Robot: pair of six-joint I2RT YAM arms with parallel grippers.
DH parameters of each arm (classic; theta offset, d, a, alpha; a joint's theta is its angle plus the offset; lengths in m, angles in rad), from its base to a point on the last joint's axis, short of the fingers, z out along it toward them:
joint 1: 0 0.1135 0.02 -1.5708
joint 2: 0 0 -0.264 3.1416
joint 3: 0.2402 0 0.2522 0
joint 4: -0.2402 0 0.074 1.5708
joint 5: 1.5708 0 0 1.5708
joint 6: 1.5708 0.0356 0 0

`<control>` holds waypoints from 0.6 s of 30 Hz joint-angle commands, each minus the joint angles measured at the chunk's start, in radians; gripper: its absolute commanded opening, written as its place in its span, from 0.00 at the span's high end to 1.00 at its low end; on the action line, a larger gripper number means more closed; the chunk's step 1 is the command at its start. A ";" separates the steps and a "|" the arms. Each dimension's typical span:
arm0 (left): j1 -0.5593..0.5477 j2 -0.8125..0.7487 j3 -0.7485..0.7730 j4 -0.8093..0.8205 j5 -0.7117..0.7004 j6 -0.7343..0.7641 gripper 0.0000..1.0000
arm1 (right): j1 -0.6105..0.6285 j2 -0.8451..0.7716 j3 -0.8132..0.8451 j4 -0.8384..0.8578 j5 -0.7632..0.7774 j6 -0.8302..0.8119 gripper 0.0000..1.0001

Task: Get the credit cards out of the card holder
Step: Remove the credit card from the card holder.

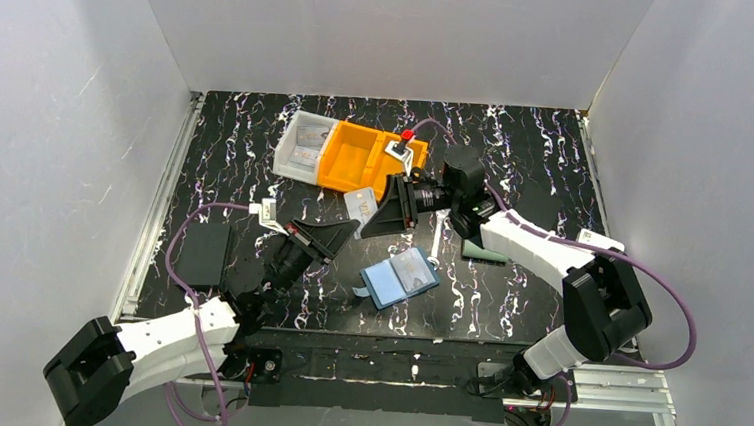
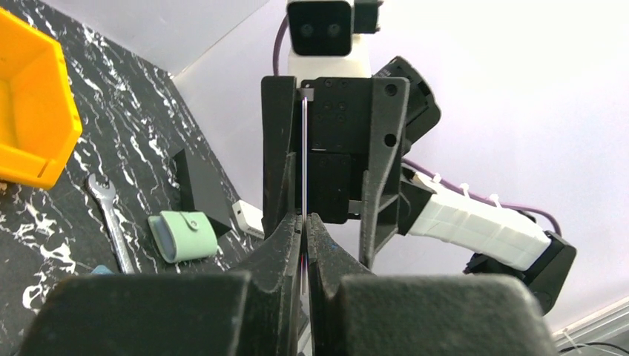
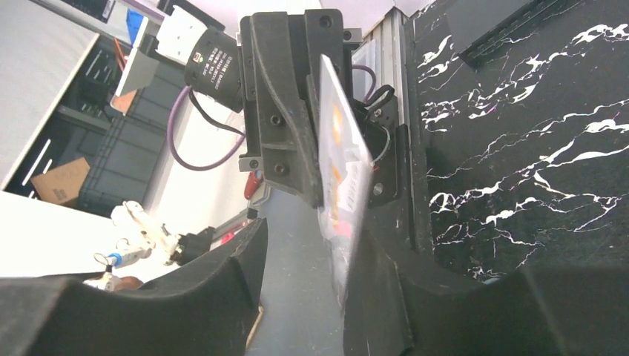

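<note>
Bins sit together at the far middle of the counter (image 1: 517, 163). An orange bin (image 1: 352, 156) has a clear bin (image 1: 292, 147) touching it at its 9 o'clock. The clear one holds pale flat printed things, too small to make out. The orange bin's two compartments look bare.

At 6 o'clock from the orange bin, one credit card (image 3: 343, 170) is held up in the air between the two arms. The left pincer (image 2: 304, 221) is pressed together on one end of it, so the card shows edge-on in the left wrist view. The right pincer (image 3: 311, 245) faces it with fingers spread to either side of the card. The card lies close to one finger, and a clear gap separates it from the other.

The card holder (image 1: 401, 278) lies open on the counter at 6 o'clock from the held card, inner side up. One half is plain blue and the other has a clear pocket. I cannot tell whether any card is in it.

A grey-green wallet (image 2: 182, 233) lies shut at 3 o'clock from the holder, with a wrench (image 2: 111, 215) between them. A black box (image 1: 203, 251) sits at the holder's 9 o'clock, well apart.
</note>
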 commanded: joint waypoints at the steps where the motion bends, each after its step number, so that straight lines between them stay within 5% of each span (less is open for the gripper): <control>1: -0.004 -0.050 -0.001 0.056 -0.067 0.027 1.00 | -0.010 -0.006 0.054 0.071 0.023 0.057 0.46; 12: -0.005 -0.086 -0.037 0.056 -0.082 0.022 1.00 | -0.030 0.053 0.120 0.112 0.012 0.107 0.53; 18: -0.005 -0.090 -0.047 0.055 -0.092 0.026 1.00 | -0.030 0.092 0.144 0.186 0.001 0.188 0.82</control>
